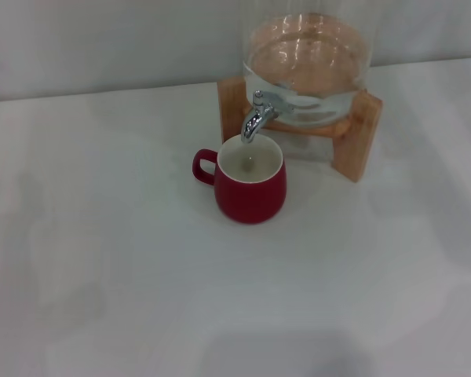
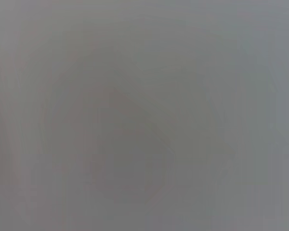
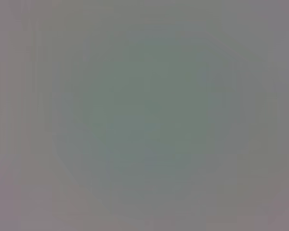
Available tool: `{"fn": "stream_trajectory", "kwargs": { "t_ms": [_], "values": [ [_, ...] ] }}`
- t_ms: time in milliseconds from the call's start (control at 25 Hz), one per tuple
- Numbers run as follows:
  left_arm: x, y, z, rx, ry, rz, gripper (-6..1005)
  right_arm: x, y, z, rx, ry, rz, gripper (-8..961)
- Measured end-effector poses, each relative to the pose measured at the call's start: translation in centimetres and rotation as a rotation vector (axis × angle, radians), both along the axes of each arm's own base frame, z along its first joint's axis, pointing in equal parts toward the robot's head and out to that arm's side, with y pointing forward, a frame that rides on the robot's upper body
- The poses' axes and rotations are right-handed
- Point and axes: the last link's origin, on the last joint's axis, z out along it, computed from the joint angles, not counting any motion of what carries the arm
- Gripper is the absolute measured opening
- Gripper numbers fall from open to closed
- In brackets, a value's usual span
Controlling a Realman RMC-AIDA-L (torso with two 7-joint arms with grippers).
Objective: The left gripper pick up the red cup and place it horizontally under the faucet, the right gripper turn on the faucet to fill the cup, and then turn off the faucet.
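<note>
Red cup is standing upright on the table, directly under the faucet spout. Neither gripper is showing; finger state cannot be told.

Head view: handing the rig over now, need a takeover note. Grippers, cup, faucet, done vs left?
Grippers: neither left nor right appears in any view; both wrist views show nothing usable.
Cup: upright on the table, directly under the faucet spout, handle toward the robot's left.
Dispenser: sits in its wooden stand, part full.
Done: cup placed under the spout.
Unclear: cannot tell if water is flowing or how full the cup is. Check that, and confirm the faucet is off.
</note>
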Motion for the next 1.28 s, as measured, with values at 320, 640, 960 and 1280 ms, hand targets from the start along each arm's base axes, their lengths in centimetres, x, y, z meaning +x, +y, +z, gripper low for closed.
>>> {"fn": "stream_trajectory", "kwargs": {
  "t_ms": [320, 640, 960, 1280],
  "values": [
    [0.6, 1.0, 0.2, -0.004, 0.002, -0.023, 840, -3.6, -2.1, -1.5, -0.080, -0.014, 0.317, 675],
    [0.8, 1.2, 0.2, -0.007, 0.010, -0.030, 836, -5.6, -4.7, -4.2, -0.225, -0.103, 0.513, 674],
    [0.8, 1.5, 0.5, -0.005, 0.016, -0.034, 834, -6.3, -6.4, -6.3, -0.377, -0.169, 0.612, 674],
    [0.9, 1.8, 0.5, -0.016, 0.019, -0.034, 835, -6.8, -6.6, -8.2, -0.563, -0.269, 0.675, 674]
  ]
}}
